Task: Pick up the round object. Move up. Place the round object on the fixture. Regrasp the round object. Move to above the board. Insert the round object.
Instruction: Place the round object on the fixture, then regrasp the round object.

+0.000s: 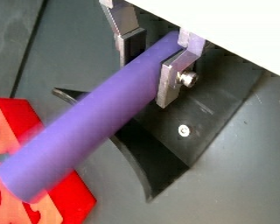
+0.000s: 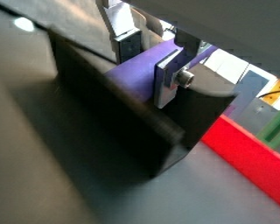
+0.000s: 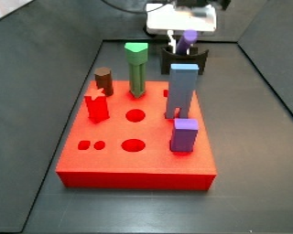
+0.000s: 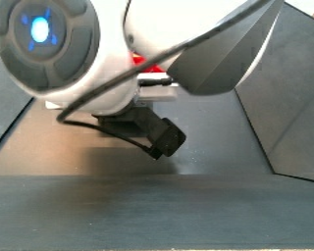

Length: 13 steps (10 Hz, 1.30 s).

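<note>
Gripping the round object [image 1: 90,122] between closed fingers [image 1: 170,77], gripper [image 3: 186,37] low over fixture [image 1: 166,153].

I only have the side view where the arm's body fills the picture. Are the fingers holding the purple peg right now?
Observer: Yes. In both wrist views the gripper is shut on the purple peg, gripping it near one end.
Operator: Where is it, then?
Observer: Just above the fixture. In a side view that is beyond the board, on the side away from the camera.
Operator: Is a round hole free on the board?
Observer: Yes, an open round hole shows near the middle of the board's top.
</note>
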Motion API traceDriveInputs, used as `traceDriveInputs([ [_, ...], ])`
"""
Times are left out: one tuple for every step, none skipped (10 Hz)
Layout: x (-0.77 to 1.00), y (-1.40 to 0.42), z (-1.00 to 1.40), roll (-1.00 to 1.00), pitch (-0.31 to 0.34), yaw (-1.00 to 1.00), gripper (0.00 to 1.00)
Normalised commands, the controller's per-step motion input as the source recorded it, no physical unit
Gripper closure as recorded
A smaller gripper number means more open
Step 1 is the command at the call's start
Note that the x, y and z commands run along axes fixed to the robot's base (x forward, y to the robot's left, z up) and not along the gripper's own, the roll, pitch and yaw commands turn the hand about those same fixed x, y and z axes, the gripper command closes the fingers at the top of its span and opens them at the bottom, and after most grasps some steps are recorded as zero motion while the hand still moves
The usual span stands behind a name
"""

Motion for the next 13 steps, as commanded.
traceDriveInputs([
  [0.11, 0.09, -0.57, -0.15, 0.017, -0.09, 1.00],
  [0.10, 0.09, -0.57, -0.13, 0.008, -0.09, 1.00],
  [0.00, 0.00, 0.00, 0.00, 0.000, 0.00, 0.00],
  [0.00, 0.00, 1.00, 0.00, -0.009, 0.02, 0.00],
  [-0.01, 0.00, 1.00, 0.01, -0.006, 0.03, 0.00],
  [-0.02, 0.00, 1.00, 0.03, 0.007, 0.03, 0.00],
  [-0.03, -0.01, 1.00, 0.05, 0.020, 0.03, 0.00],
  [-0.04, 0.00, 1.00, 0.06, 0.045, 0.03, 0.00],
  [-0.03, 0.00, 0.86, 0.06, 0.074, 0.02, 0.00],
  [-0.03, 0.00, 0.74, 0.06, 0.085, 0.02, 0.00],
  [-0.03, 0.00, 0.51, 0.05, 0.093, 0.00, 0.00],
  [-0.03, 0.00, 0.33, 0.04, 0.092, -0.02, 0.00],
  [0.01, -1.00, 0.91, 1.00, 0.077, 0.02, 0.00],
])
